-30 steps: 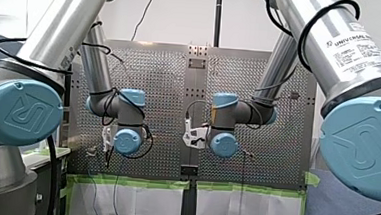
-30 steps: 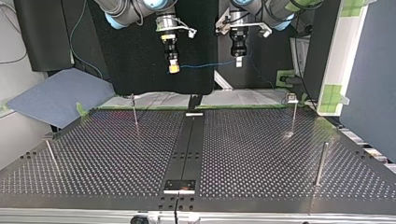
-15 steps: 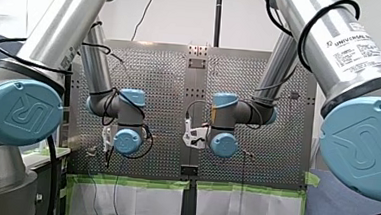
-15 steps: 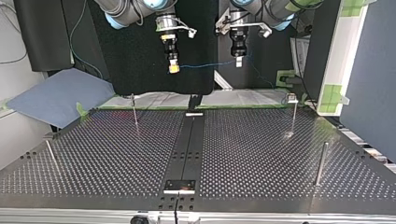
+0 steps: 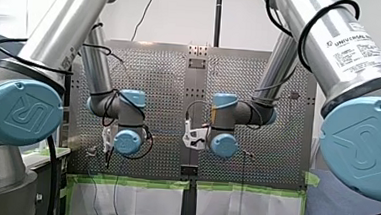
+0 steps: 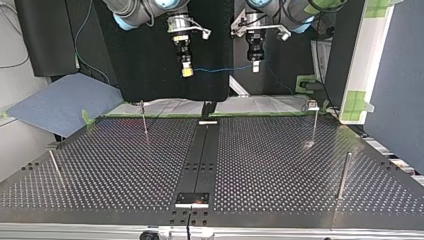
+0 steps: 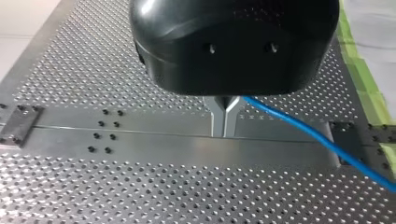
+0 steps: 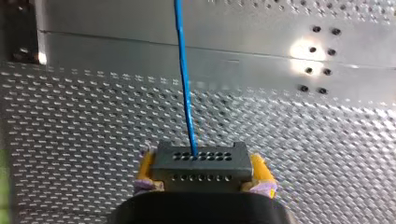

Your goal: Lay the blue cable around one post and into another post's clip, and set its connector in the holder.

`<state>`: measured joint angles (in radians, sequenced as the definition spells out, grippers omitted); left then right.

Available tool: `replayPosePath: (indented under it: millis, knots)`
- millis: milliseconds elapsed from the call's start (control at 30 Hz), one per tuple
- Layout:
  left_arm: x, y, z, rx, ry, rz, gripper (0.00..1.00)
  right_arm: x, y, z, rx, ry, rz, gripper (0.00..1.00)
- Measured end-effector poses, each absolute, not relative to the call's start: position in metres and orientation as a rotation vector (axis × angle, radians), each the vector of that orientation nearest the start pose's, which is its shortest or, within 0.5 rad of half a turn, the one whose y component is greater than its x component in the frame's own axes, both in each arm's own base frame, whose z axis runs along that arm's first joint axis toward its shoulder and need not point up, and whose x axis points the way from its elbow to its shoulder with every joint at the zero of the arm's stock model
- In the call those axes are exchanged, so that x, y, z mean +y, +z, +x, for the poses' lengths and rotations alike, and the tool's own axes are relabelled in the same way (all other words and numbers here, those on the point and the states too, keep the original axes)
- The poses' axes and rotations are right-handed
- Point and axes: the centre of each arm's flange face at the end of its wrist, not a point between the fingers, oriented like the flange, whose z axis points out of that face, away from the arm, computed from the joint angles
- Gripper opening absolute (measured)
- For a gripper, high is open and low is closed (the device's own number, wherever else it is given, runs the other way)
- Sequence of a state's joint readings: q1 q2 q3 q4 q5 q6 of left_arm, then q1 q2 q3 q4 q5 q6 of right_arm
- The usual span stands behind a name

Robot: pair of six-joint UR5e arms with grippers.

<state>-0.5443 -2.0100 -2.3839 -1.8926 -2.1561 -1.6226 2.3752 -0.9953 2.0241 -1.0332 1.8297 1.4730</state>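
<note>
The perforated desk [image 6: 280, 165] is lying bare of cable, with four thin posts [image 6: 344, 175] standing toward its sides; the clipped post [image 6: 313, 125] at the top view's right is carrying a small pale clip at its head; a small bracket [image 6: 192, 199] at the near end of the centre strip may be the holder, though I cannot tell; both arms are hanging well above and behind the desk in that view; my right tool [image 8: 198, 169] is pinching the connector [image 8: 196, 158], a dark block with rows of holes, between its yellow pads [image 8: 146, 166]; my left tool [image 7: 224, 126] is showing its metal fingers pressed together, and the blue cable [image 7: 299, 128] is coming out from their root, so I am judging that it is nipping the cable there; the cable is hanging in the air as a short, nearly taut span between the two tools, touching no post; the step in hand is looking like the carry, with routing not yet begun; the next move is calling for both tools to descend together, sweeping the span round one post before pressing it into the clip.
</note>
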Motion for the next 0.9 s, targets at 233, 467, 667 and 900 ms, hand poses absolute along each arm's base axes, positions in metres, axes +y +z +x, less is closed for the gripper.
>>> replayPosePath:
  millis: [233,467,667,900]
  knots:
    - [-0.266,0.064,0.289,1.595,0.008,-0.061,0.00,-0.270,0.050,0.449,-0.815,1.461,1.728,0.00]
    - [-0.266,0.063,0.289,1.596,0.008,-0.061,0.00,-0.269,0.047,0.449,-0.816,1.453,1.738,0.00]
    - [-0.266,0.063,0.289,1.597,0.009,-0.061,0.00,-0.269,0.047,0.449,-0.816,1.452,1.739,0.00]
    - [-0.266,0.063,0.289,1.597,0.009,-0.061,0.00,-0.269,0.047,0.449,-0.816,1.452,1.739,0.00]
